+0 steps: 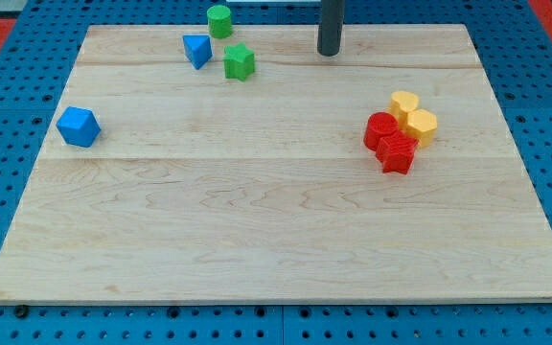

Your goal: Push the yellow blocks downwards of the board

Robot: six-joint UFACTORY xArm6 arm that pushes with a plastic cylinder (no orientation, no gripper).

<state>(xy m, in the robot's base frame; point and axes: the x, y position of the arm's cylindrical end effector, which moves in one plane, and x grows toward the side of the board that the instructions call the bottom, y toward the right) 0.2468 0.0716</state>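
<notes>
Two yellow blocks sit at the view's right of the wooden board (pixel 257 220): a yellow heart-shaped block (pixel 403 103) and, touching it just below right, a yellow hexagonal block (pixel 421 126). A red round block (pixel 381 128) and a red star-like block (pixel 397 153) press against their left and lower sides. My tip (pixel 329 53) rests near the board's top edge, up and to the left of the yellow blocks, well apart from them.
A green round block (pixel 219 20), a green star block (pixel 240 62) and a blue block (pixel 197 50) cluster at the top left. Another blue block (pixel 78 126) lies near the left edge. Blue perforated table surrounds the board.
</notes>
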